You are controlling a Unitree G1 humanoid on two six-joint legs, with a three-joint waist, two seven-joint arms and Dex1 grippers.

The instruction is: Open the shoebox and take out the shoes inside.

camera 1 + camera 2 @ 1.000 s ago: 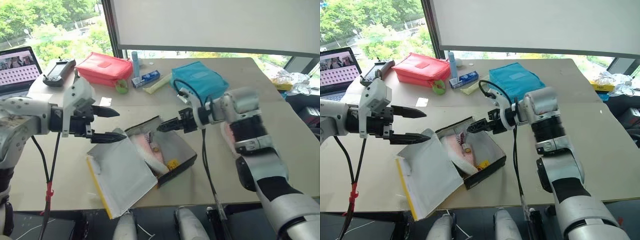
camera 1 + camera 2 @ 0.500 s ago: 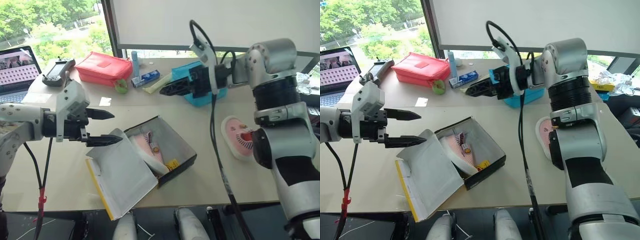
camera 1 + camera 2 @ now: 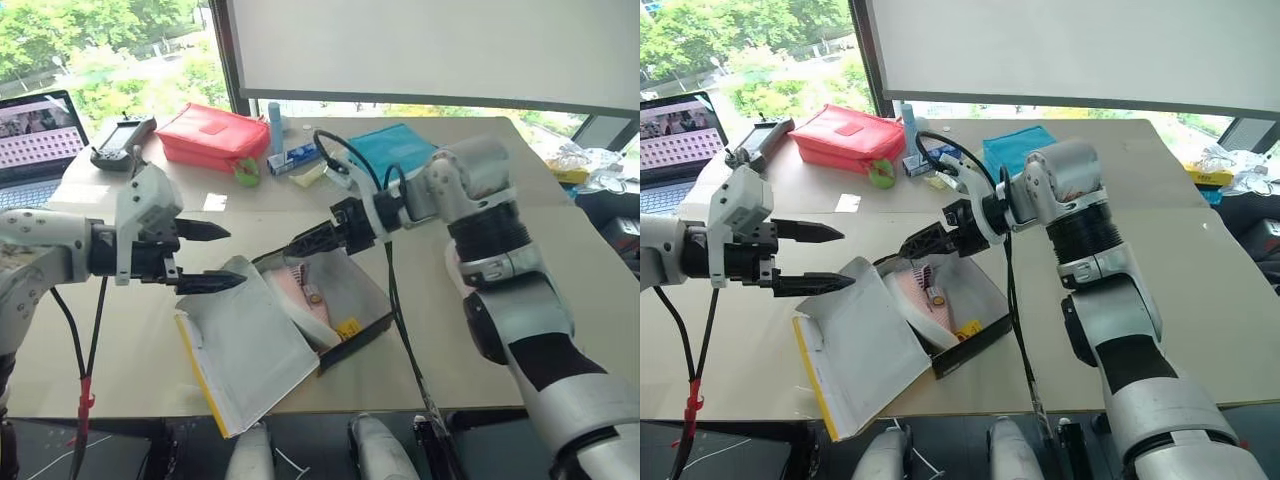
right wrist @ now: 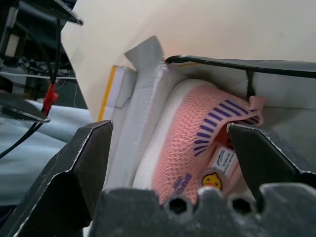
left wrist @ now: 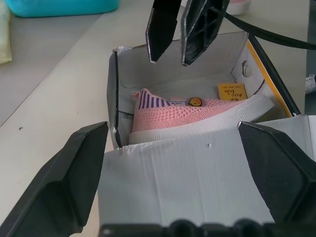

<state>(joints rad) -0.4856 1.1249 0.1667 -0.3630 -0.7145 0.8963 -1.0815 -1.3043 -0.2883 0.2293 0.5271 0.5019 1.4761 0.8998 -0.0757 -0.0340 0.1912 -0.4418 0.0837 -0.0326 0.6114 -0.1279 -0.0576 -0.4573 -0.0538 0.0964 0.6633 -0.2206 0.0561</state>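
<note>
Right claw (image 3: 912, 243) hung wide open and empty over the far end of the shoebox (image 3: 940, 310), pointing down toward its robot-left end. Left claw (image 3: 845, 257) was also spread open, empty, beside the lid (image 3: 855, 350), which lay folded flat on the counter (image 3: 1200, 330) with its white inside up. Box was already open, so the step in hand looked like picking out the shoe.

1 pink shoe (image 5: 197, 114) lay on its side in the box, sole toward the lid, striped heel tab at one end, small duck badge on top. The second shoe could not be made out in the box.

To do it well, my read: lower the right claw straight in so 1 finger goes on the knit upper and 1 on the sole, near the middle of the shoe. Keep clear of the box wall and the small yellow tag (image 5: 231, 92). The box is light and may lift with the shoe, so the left claw could press the lid down. Close gently, since the knit is soft.
</note>
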